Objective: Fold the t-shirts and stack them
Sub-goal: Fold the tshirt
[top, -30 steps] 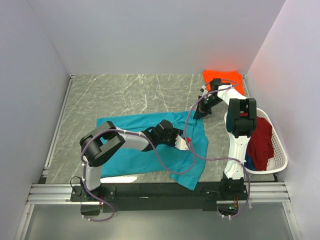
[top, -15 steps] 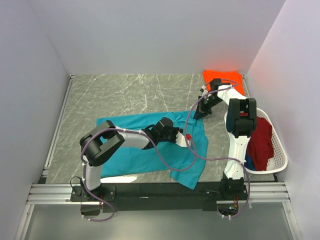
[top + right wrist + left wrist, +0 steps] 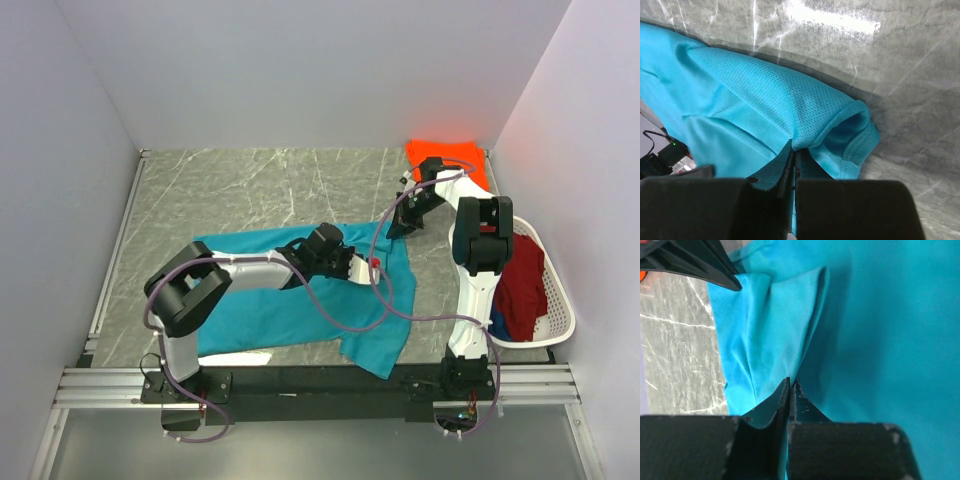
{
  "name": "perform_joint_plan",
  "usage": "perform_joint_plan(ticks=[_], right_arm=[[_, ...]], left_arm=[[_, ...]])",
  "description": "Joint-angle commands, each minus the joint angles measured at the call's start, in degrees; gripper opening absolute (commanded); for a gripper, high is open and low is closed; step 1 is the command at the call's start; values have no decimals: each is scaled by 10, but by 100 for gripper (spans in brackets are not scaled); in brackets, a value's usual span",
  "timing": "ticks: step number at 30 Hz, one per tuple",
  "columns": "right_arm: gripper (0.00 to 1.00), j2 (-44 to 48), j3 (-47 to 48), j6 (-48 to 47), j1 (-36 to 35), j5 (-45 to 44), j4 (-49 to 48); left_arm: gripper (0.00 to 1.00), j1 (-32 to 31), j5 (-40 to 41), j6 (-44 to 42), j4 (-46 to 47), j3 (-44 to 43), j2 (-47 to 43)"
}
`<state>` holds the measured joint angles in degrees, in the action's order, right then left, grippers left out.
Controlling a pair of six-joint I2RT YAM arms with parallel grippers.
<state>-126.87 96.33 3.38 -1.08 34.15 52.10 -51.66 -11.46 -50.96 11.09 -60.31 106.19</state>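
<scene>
A teal t-shirt (image 3: 270,300) lies spread over the middle of the marble table. My left gripper (image 3: 368,268) is shut on a fold of it (image 3: 770,340) near its right side. My right gripper (image 3: 398,228) is shut on the shirt's far right corner, a hemmed fold (image 3: 840,125) just above the table. A folded orange t-shirt (image 3: 450,160) lies at the back right corner. A dark red shirt (image 3: 522,285) and a bit of blue cloth (image 3: 497,322) lie in the basket.
A white plastic laundry basket (image 3: 555,300) stands at the right edge beside the right arm. Purple cables loop from both arms across the teal shirt. Grey walls close in the table on three sides.
My left gripper has lifted a little with the teal cloth, and the shirt's near right flap has hardly changed. The right arm has not moved.
</scene>
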Motion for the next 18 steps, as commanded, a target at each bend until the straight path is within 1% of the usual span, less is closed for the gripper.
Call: perform_joint_plan(ticks=[1, 4, 8, 12, 16, 18], right_arm=[[0, 39, 2, -9, 5, 1, 11], [0, 42, -2, -12, 7, -4, 9], [0, 38, -6, -12, 8, -7, 9], [0, 39, -11, -14, 8, -10, 8], [0, 35, -15, -16, 8, -11, 10], [0, 35, -16, -18, 8, -11, 11]], left_arm=[[5, 11, -67, 39, -50, -35, -56], [5, 18, -91, 55, -78, -44, -65], [6, 32, -120, 83, -124, -72, -54], [7, 45, -166, 87, -183, -116, -29], [14, 45, -192, 78, -238, -138, -9], [18, 45, -198, 75, -244, -140, -2]])
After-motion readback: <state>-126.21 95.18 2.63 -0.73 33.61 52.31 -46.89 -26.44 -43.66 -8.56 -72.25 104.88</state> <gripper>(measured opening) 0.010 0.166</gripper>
